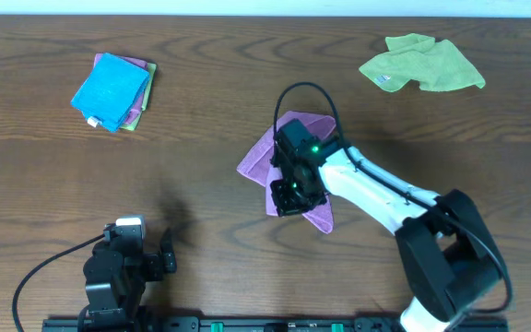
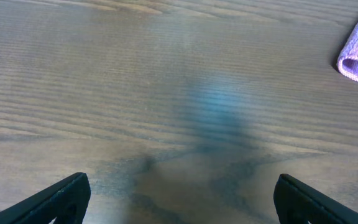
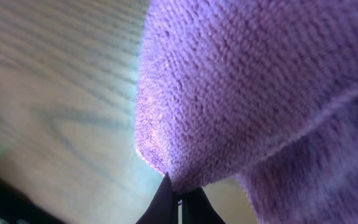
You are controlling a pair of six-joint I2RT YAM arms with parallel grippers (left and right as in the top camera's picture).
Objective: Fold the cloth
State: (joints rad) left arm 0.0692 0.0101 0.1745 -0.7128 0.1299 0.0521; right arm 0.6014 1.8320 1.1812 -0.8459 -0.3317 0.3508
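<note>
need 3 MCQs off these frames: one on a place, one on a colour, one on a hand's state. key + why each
1. In the overhead view, the green cloth lies:
A) at the upper right, apart from both arms
B) under the right arm
C) beside the left arm's base

2. The right hand pinches a cloth of which colour?
A) blue
B) green
C) purple

3. The left hand is:
A) shut on a cloth
B) open, holding nothing
C) out of every view

Key:
1 A: it sits crumpled near the top right corner, with neither arm touching it.
2 C: the right wrist view shows the purple cloth caught where the hand closes.
3 B: the left wrist view shows it spread wide over bare table.
</note>
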